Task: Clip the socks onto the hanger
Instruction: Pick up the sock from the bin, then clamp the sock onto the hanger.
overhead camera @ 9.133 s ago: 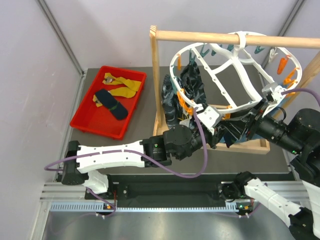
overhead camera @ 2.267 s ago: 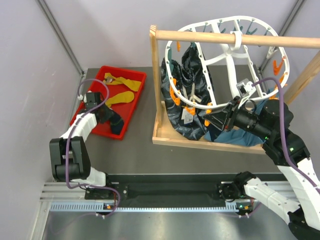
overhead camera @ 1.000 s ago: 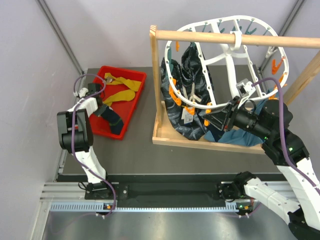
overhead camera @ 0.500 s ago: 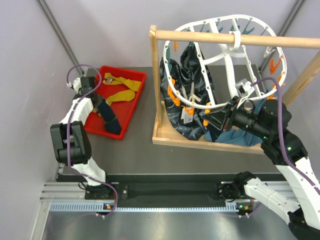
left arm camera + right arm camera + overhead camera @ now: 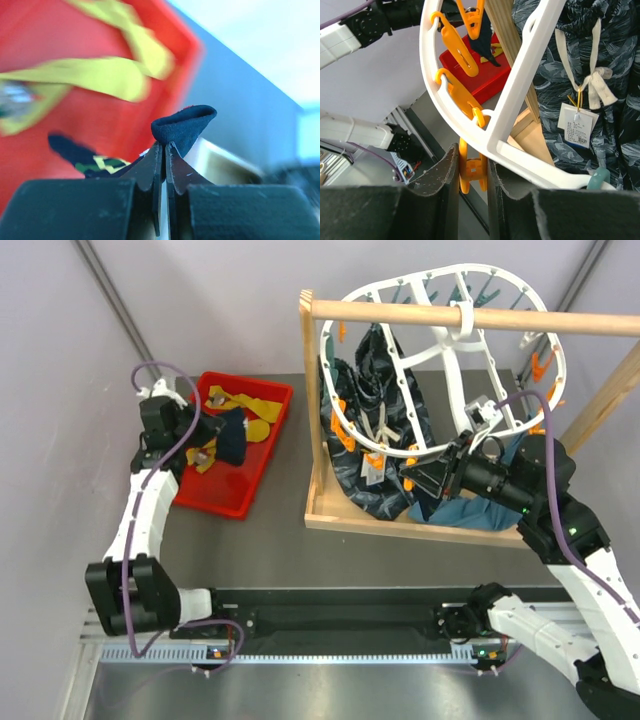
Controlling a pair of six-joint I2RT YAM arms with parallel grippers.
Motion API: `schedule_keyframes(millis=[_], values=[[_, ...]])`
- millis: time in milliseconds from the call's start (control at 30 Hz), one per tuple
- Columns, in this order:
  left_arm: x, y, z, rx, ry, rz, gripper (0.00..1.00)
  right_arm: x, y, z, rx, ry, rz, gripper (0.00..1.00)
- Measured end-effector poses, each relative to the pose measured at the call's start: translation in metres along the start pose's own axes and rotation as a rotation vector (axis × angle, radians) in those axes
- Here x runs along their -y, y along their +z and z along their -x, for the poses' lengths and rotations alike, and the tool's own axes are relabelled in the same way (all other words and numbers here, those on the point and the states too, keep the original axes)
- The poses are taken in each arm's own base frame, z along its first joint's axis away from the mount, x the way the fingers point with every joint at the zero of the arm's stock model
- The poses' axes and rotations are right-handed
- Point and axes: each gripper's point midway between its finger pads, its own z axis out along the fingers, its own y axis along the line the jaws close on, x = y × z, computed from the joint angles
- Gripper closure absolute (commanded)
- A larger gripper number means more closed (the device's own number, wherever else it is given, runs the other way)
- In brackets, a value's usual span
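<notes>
My left gripper is shut on a navy sock, which hangs bunched above the red tray. Mustard-yellow socks lie in the tray. A navy piece with green marks shows below the jaws; I cannot tell if it is the same sock. The white oval hanger hangs from the wooden rod. My right gripper is shut on an orange clip peg at the hanger's lower rim.
The wooden rod-and-post rack stands on its base board right of the tray. A large dark patterned cloth hangs clipped inside the hanger. A teal-blue cloth lies under my right arm.
My left gripper closed on the navy sock in the tray and raised it, so it now hangs off the tray floor. The right gripper stays on the orange peg; the hanger tilted slightly.
</notes>
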Motion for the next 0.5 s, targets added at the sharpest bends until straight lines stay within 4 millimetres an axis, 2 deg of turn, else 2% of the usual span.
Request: schedule_keyframes(millis=[100, 167, 233, 300, 400, 500], values=[[0.052, -0.019, -0.023, -0.06, 0.077, -0.196, 1.0, 0.001, 0.002, -0.001, -0.007, 0.004, -0.001, 1.0], [0.093, -0.033, -0.05, -0.122, 0.15, -0.332, 1.0, 0.001, 0.003, -0.001, -0.008, 0.005, -0.001, 1.0], [0.135, -0.057, -0.086, -0.194, 0.245, -0.485, 1.0, 0.002, 0.004, -0.001, -0.01, 0.009, -0.001, 1.0], [0.165, -0.085, -0.118, -0.254, 0.317, -0.617, 1.0, 0.002, 0.005, -0.001, -0.01, 0.011, -0.003, 1.0], [0.189, -0.127, -0.152, -0.314, 0.388, -0.776, 1.0, 0.003, 0.005, -0.001, -0.009, 0.013, -0.005, 1.0], [0.198, -0.152, -0.166, -0.348, 0.414, -0.873, 1.0, 0.003, 0.005, -0.001, -0.008, 0.015, -0.006, 1.0]])
